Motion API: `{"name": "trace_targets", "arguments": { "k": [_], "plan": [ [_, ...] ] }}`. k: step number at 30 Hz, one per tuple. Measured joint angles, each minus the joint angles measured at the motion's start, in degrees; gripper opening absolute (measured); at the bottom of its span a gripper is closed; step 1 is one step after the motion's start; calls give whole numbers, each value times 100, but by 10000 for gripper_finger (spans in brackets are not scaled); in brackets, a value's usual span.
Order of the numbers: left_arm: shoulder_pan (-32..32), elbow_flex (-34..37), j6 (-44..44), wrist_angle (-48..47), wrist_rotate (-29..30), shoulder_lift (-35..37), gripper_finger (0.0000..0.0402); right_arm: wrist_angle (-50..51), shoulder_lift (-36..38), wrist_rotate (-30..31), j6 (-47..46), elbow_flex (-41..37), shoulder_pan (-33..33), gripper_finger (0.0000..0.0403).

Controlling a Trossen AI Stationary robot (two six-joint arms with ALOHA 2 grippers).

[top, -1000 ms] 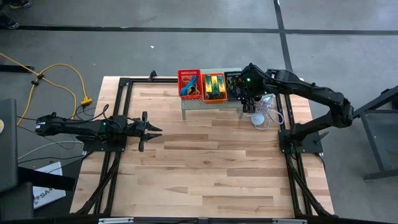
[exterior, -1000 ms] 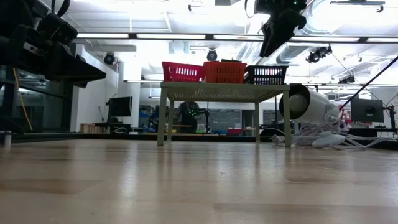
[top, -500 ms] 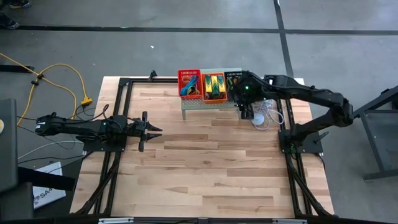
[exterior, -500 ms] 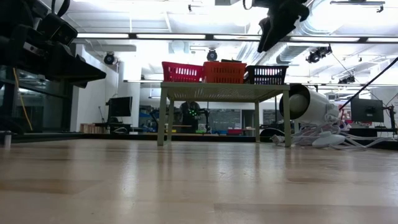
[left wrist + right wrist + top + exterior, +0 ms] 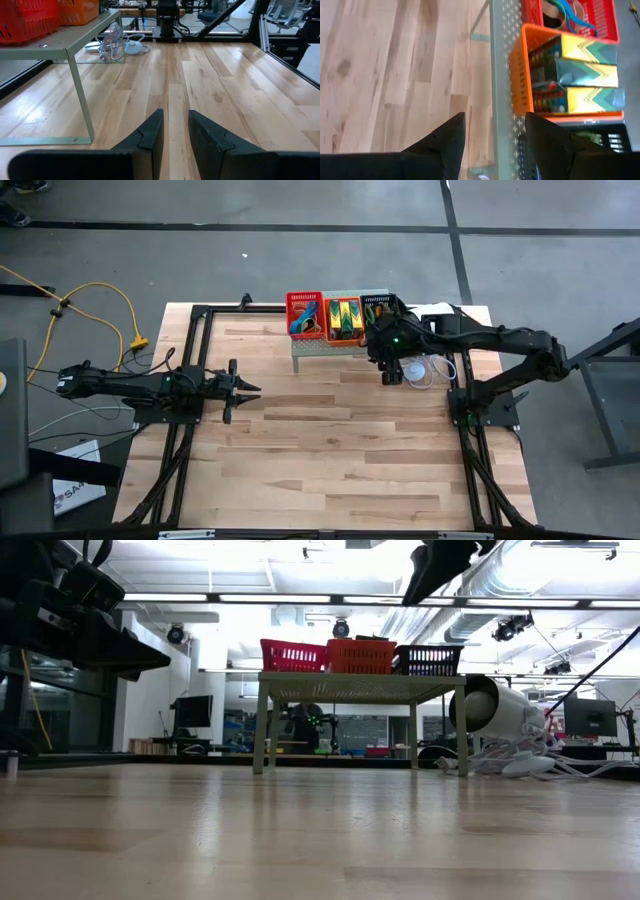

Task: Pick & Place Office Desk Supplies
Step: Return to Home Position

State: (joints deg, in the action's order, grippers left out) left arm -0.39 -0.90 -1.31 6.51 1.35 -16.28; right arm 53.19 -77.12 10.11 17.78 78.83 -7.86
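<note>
Three baskets stand in a row on the pale-green shelf [image 5: 335,348] at the table's far edge. The red basket [image 5: 304,313] holds blue and tan loops [image 5: 568,11]. The orange basket [image 5: 343,318] holds yellow-and-green boxes. The black basket [image 5: 378,306] is at the right. My right gripper [image 5: 386,372] is open and empty, high above the shelf's near right corner; its fingers [image 5: 451,142] frame the shelf edge from above. My left gripper [image 5: 246,388] is open and empty over the table's left side.
A white cylindrical device [image 5: 415,370] with a tangle of white cable lies on the table to the right of the shelf, under my right arm. Bare wooden tabletop [image 5: 330,450] stretches from the shelf to the near edge. Black frame rails [image 5: 190,450] run along both table sides.
My right gripper has moved from over the black basket and the white device toward the table's near edge and a little to the left, and has risen. It stays open and empty. The baskets have not moved.
</note>
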Motion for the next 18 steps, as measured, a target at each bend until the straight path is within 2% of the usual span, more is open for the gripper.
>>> {"name": "trace_targets", "arguments": {
  "k": [3, 9, 18],
  "plan": [
    [-1, 1, -1, 0, 0, 0, 84, -96, 0, -73, 0, 0, 44, 194],
    [-1, 0, -1, 0, 0, 0, 84, -351, 0, -614, -21, 0, 38, 194],
    [0, 1, -1, 0, -1, 0, 84, -393, 245, -462, -863, -4, 46, 194]
  ]
}}
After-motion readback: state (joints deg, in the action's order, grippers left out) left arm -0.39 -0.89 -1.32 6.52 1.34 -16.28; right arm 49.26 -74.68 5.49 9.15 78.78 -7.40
